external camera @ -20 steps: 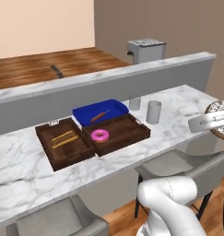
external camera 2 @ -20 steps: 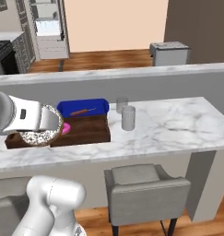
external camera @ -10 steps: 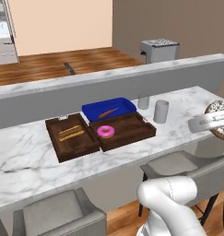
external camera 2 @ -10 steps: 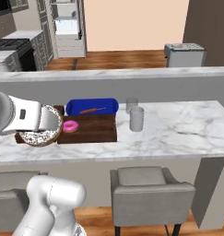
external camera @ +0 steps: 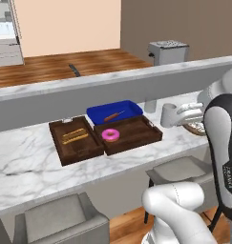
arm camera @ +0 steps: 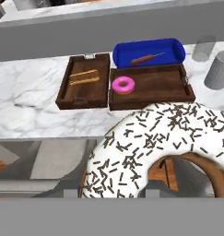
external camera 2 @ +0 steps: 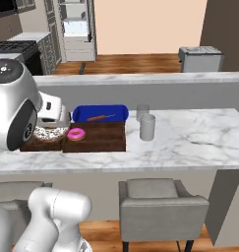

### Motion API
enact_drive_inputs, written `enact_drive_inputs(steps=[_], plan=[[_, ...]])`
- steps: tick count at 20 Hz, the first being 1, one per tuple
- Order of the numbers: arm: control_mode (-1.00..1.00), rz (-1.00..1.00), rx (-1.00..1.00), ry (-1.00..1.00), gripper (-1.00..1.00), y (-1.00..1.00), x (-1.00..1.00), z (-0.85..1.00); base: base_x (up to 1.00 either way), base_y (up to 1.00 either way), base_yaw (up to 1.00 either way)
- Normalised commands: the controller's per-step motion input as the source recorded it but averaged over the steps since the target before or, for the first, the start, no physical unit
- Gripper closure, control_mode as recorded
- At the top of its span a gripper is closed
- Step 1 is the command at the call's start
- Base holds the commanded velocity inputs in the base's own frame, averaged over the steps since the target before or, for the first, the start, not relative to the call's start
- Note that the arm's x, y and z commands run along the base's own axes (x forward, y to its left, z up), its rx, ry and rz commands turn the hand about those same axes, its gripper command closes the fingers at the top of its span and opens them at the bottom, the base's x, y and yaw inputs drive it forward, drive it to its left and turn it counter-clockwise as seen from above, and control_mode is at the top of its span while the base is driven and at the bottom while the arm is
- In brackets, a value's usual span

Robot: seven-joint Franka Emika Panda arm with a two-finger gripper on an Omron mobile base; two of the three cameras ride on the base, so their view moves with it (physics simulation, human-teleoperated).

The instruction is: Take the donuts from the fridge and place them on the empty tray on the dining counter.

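Since the earlier frame my base has driven and both base views have shifted with it; the trays keep their places on the dining counter (external camera: pixel 26 167), and the hand now sits further in over the counter edge, where a second ago it hung at the picture's side.

Speckled donut (arm camera: pixel 155 152) is large at 6 o'clock in the hand view, pale icing with dark sprinkles, brown ring edge at 4 o'clock. It sits right at the gripper (external camera: pixel 196 125); I cannot tell how far the fingers are parted, as the donut hides them, but it rides with the hand, clear of the counter.

Pink donut (external camera: pixel 110 135) lies in the empty tray (external camera: pixel 136 136), toward its 9 o'clock end. Just beside that end is the squarer tray (external camera: pixel 74 141) holding yellowish sticks (external camera: pixel 73 136). Blue tray (external camera: pixel 115 111) touches the wide tray's 12 o'clock side, with a thin stick (external camera: pixel 113 115) in it. Grey cup (external camera 2: pixel 147 127) stands near the wide tray at 3 o'clock, and a second glass (external camera 2: pixel 142 111) is just behind it.
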Motion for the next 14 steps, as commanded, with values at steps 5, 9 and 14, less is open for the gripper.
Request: enact_drive_inputs(steps=[5, 9, 14], plan=[[-1.0, 0.11, 0.0, 0.34, 1.0, 0.59, 1.0, -0.96, 0.0, 0.0, 0.0], [-1.0, 0.07, -0.04, 0.13, 1.0, 0.09, 1.0, -0.55, 0.0, 0.0, 0.0], [-1.0, 0.03, -0.05, 0.01, 1.0, -0.02, 0.97, -0.24, 0.0, 0.0, 0.0]])
